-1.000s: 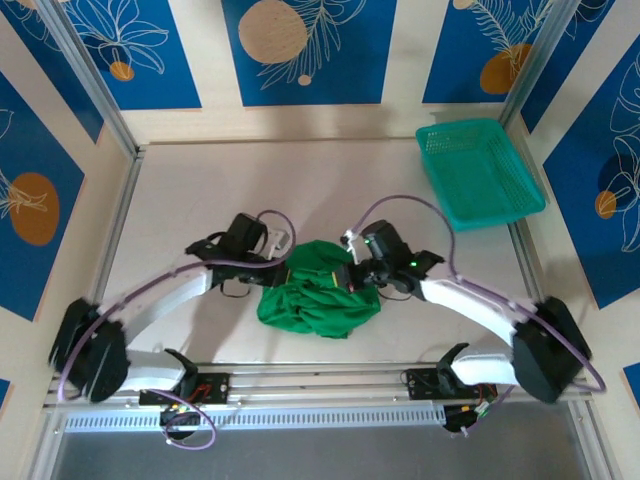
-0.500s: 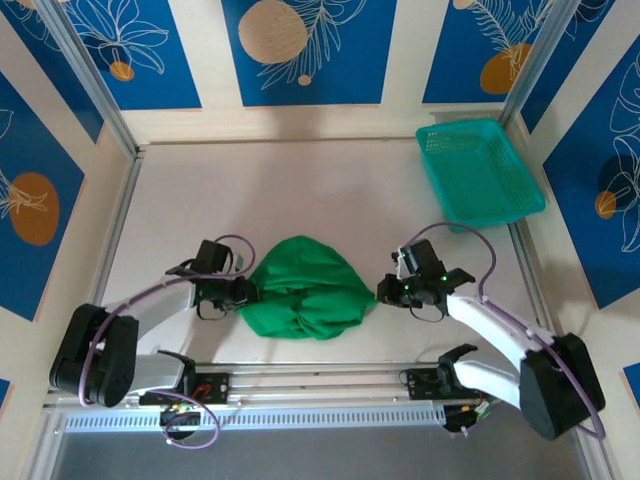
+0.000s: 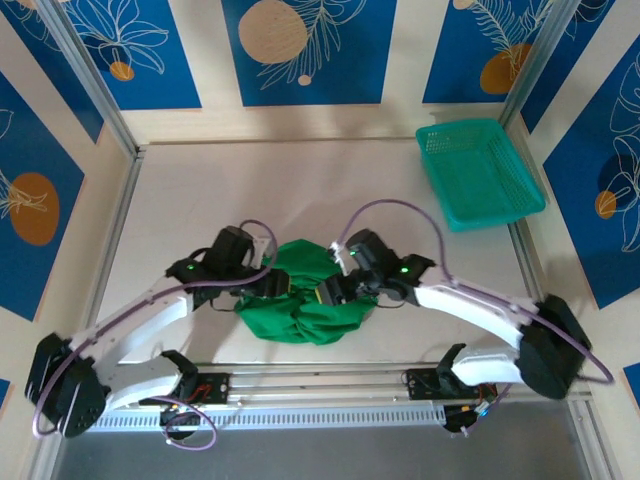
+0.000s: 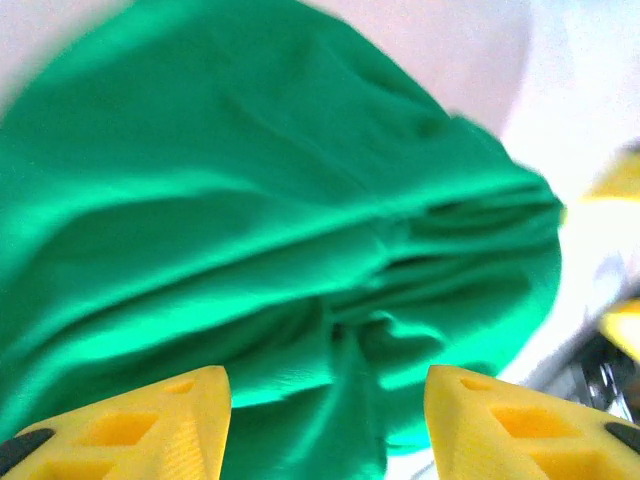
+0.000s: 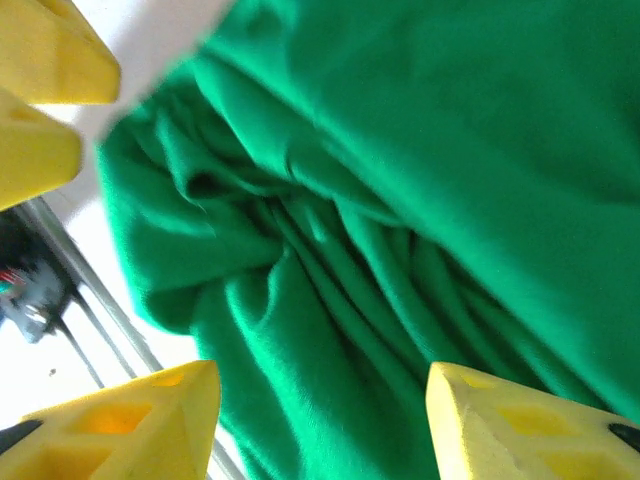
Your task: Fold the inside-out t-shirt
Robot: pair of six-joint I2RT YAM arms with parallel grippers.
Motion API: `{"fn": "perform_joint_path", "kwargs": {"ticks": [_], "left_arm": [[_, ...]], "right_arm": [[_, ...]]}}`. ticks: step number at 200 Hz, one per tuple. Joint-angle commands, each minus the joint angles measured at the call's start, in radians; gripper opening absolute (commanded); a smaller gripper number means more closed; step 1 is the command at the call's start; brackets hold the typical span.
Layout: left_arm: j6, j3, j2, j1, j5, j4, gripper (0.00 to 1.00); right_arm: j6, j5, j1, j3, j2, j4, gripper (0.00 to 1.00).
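Note:
The bright green t-shirt lies crumpled in a wrinkly heap on the table, near the front middle. My left gripper hangs over the heap's left part, and my right gripper over its middle; they almost meet. In the left wrist view the left gripper is open, with folds of the t-shirt beneath the gap. The right gripper is also open above the creased t-shirt. The left gripper's yellow fingers show at the top left of the right wrist view. No neck label is visible.
A teal mesh basket stands at the table's back right corner. The metal rail runs along the near edge just in front of the shirt. Bare white table lies behind the heap.
Half a second ago the grippers were at the shirt's left and right edges, stretching it wide. Both have swung inward over the middle, and the cloth is still about as wide.

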Motion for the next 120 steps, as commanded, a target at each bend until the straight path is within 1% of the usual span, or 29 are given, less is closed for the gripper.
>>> {"fn": "perform_joint_path", "kwargs": {"ticks": [1,6,9,12,15,19,22,23,26,30,43,65,79,83,87,94,101,110,120], "left_arm": [[-0.041,-0.034,0.096,-0.003,-0.02,0.025,0.54],[-0.037,-0.042,0.113,-0.002,-0.039,0.036,0.54],[-0.032,-0.044,0.123,-0.003,-0.055,0.04,0.52],[-0.026,-0.045,0.134,-0.003,-0.069,0.041,0.48],[-0.018,-0.042,0.142,-0.003,-0.083,0.039,0.42],[-0.006,-0.035,0.152,-0.002,-0.1,0.027,0.28],[0.004,-0.023,0.156,-0.002,-0.111,0.014,0.18],[0.008,-0.019,0.158,-0.002,-0.115,0.009,0.17],[0.017,-0.004,0.16,-0.002,-0.124,-0.01,0.08],[0.026,0.017,0.157,0.0,-0.13,-0.038,0.0],[0.056,0.078,0.098,0.017,-0.072,-0.087,0.0],[0.045,0.143,-0.098,0.063,-0.023,-0.1,0.0],[0.038,0.18,-0.186,0.107,-0.033,-0.135,0.0],[0.036,0.185,-0.201,0.12,-0.038,-0.146,0.0],[0.035,0.183,-0.212,0.131,-0.042,-0.155,0.0],[0.028,0.162,-0.224,0.149,-0.05,-0.162,0.0],[0.013,0.118,-0.229,0.169,-0.048,-0.148,0.0],[-0.024,0.033,-0.221,0.196,-0.01,-0.088,0.0],[-0.09,-0.078,-0.204,0.224,0.077,0.034,0.0]], "right_arm": [[-0.01,0.05,0.026,0.043,0.1,0.035,0.53],[-0.01,0.054,0.03,0.051,0.117,0.035,0.43],[-0.01,0.053,0.031,0.056,0.125,0.034,0.31],[-0.01,0.052,0.031,0.058,0.13,0.032,0.21],[-0.01,0.052,0.032,0.063,0.133,0.03,0.14],[-0.01,0.05,0.032,0.066,0.132,0.028,0.06],[-0.01,0.046,0.032,0.066,0.13,0.025,0.01],[-0.01,0.045,0.032,0.067,0.127,0.025,0.0],[-0.011,0.04,0.031,0.07,0.12,0.02,0.0],[-0.012,0.035,0.029,0.073,0.106,0.011,0.0],[-0.021,0.013,0.014,0.09,0.027,-0.027,0.0],[-0.044,-0.072,-0.046,0.107,-0.188,-0.083,0.0],[0.038,-0.069,-0.145,0.076,-0.328,-0.107,0.0],[0.062,-0.091,-0.186,0.059,-0.361,-0.108,0.0],[0.072,-0.139,-0.228,0.041,-0.391,-0.101,0.0],[0.07,-0.232,-0.296,-0.005,-0.433,-0.077,0.0],[0.064,-0.288,-0.335,-0.051,-0.458,-0.062,0.0],[0.054,-0.309,-0.344,-0.114,-0.466,-0.065,0.0],[0.075,-0.299,-0.326,-0.182,-0.442,-0.075,0.0]]}}
